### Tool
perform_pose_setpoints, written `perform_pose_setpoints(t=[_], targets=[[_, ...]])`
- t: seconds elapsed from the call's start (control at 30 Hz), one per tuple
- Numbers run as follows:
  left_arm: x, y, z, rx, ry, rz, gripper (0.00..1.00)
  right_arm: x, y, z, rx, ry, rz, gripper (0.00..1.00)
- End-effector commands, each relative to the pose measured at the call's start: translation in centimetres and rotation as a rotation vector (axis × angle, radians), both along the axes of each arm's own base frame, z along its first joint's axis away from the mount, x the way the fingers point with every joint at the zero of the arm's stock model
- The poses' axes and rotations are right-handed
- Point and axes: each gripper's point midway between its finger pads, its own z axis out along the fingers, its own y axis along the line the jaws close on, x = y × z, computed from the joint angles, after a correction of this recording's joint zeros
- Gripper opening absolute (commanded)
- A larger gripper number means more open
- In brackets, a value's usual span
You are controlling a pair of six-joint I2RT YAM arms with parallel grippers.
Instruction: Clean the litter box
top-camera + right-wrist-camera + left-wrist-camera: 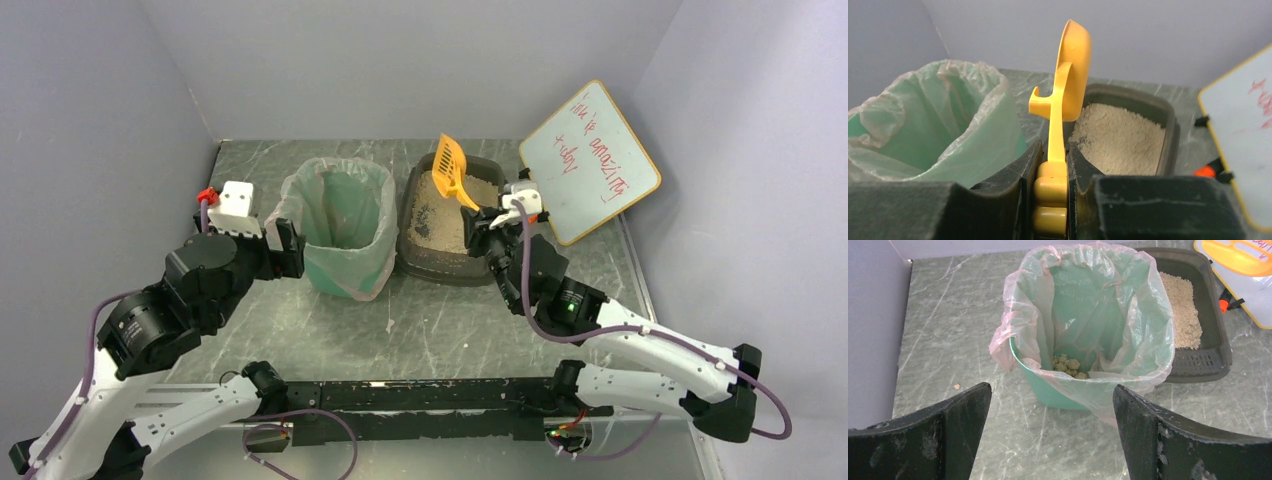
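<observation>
The litter box [435, 268] sat on the worktop [450, 320] just right of the green bin [340, 230], with sandy litter inside. The right tool [1052, 165] was clamped on the handle of the orange scoop [450, 170], whose blade was raised over the box. The left tool [1052, 395] stood spread wide and empty, facing the bin.

Your top camera looks down from high on near side, sees whole desk [450, 320]. Left wrist camera looks forward, near bin [1043, 390]. Right wrist camera sits low, close. All three share bin, litter box [440, 262].
</observation>
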Motion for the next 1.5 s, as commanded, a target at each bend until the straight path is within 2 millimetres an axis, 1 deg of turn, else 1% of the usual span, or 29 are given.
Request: perform_pose_setpoints(t=[0.0, 0.1, 0.2, 0.27, 0.33, 0.43, 0.6, 0.67, 0.73, 0.83, 0.93, 1.07, 1.2, 1.33, 1.47], targets=[[0.2, -1.1, 0.4, -0.052, -0.005, -0.022, 0.97, 0.7, -1.5, -2.3, 0.229, 0.131, -0.070, 0.00], [0.1, -1.2, 0.3, -0.061, 0.004, -0.029, 0.97, 2.1, -2.9, -5.7, 0.301, 0.247, -0.130, 0.00], [-0.1, -1.5, 0.2, -0.072, 0.014, -0.040, 0.97, 3.9, -4.2, -9.3, 0.447, 0.368, -0.176, 0.00], [-0.1, -1.7, 0.2, -0.081, 0.019, -0.043, 0.97, 4.7, -4.5, -11.4, 0.522, 0.429, -0.193, 0.00], [-0.1, -1.7, 0.1, -0.083, 0.024, -0.042, 0.97, 5.2, -4.8, -13.0, 0.583, 0.470, -0.228, 0.00], [-0.2, -1.7, -0.2, -0.080, 0.035, -0.040, 0.97, 5.7, -5.6, -14.7, 0.653, 0.509, -0.292, 0.00], [-0.2, -1.7, -0.2, -0.089, 0.039, -0.036, 0.97, 6.3, -6.2, -16.0, 0.806, 0.527, -0.340, 0.00], [-0.2, -1.8, -0.3, -0.089, 0.044, -0.038, 0.97, 6.8, -6.1, -16.0, 0.876, 0.520, -0.343, 0.00], [-0.2, -1.9, -0.5, -0.088, 0.049, -0.037, 0.97, 7.2, -5.9, -16.5, 0.931, 0.529, -0.351, 0.00], [-0.1, -2.1, -0.7, -0.089, 0.054, -0.041, 0.97, 7.8, -5.1, -17.6, 0.997, 0.565, -0.353, 0.00], [-0.2, -2.0, -0.6, -0.093, 0.054, -0.040, 0.97, 8.6, -4.0, -18.5, 1.036, 0.606, -0.350, 0.00], [-0.3, -1.6, -0.5, -0.095, 0.047, -0.027, 0.97, 9.6, -2.9, -18.8, 1.068, 0.632, -0.339, 0.00], [-0.2, -1.7, -0.4, -0.094, 0.045, -0.030, 0.97, 10.3, -2.5, -19.6, 1.110, 0.648, -0.352, 0.02], [-0.1, -1.8, -0.5, -0.089, 0.052, -0.033, 0.97, 10.7, -2.2, -20.3, 1.109, 0.669, -0.371, 0.02], [-0.4, -1.3, -0.3, -0.086, 0.047, -0.023, 0.97, 10.9, -2.5, -20.6, 1.102, 0.668, -0.393, 0.13]])
